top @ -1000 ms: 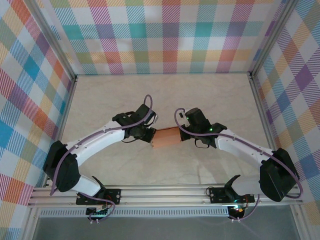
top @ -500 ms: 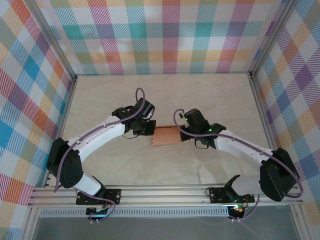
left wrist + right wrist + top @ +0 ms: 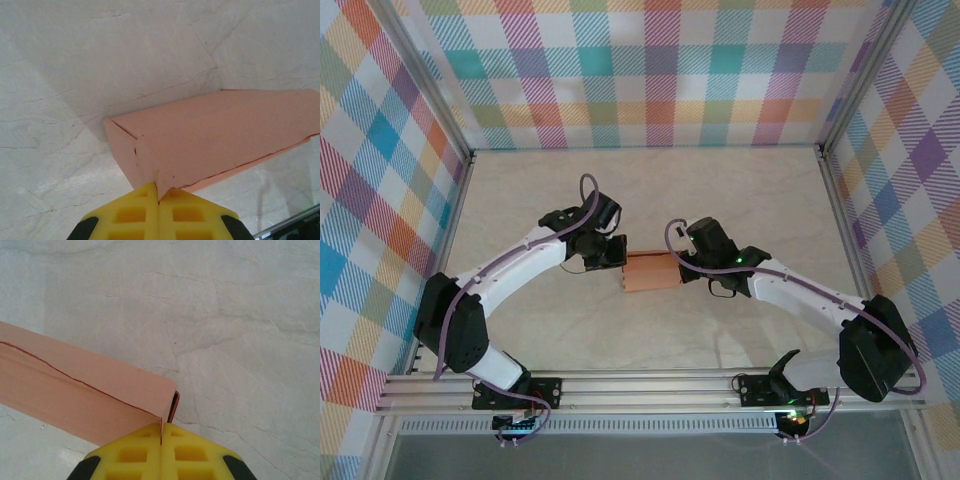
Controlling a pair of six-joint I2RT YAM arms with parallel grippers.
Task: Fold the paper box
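The paper box (image 3: 651,272), a small salmon-orange carton, is held between both arms at the middle of the table. My left gripper (image 3: 623,258) is at its left end and my right gripper (image 3: 679,268) is at its right end. In the left wrist view the yellow fingertips (image 3: 131,214) are pressed together on a corner flap of the box (image 3: 220,127), so the left gripper (image 3: 159,192) is shut on it. In the right wrist view the right gripper (image 3: 161,434) is shut on a thin edge panel of the box (image 3: 75,385), whose end stands slightly ajar.
The pale marbled tabletop (image 3: 740,200) is bounded by checked walls (image 3: 660,70) at the back and sides. An aluminium rail (image 3: 650,392) runs along the near edge by the arm bases.
The left arm's wrist has swung toward the back of the table, still gripping the box's left end. The box has shifted slightly away. The right arm has barely moved.
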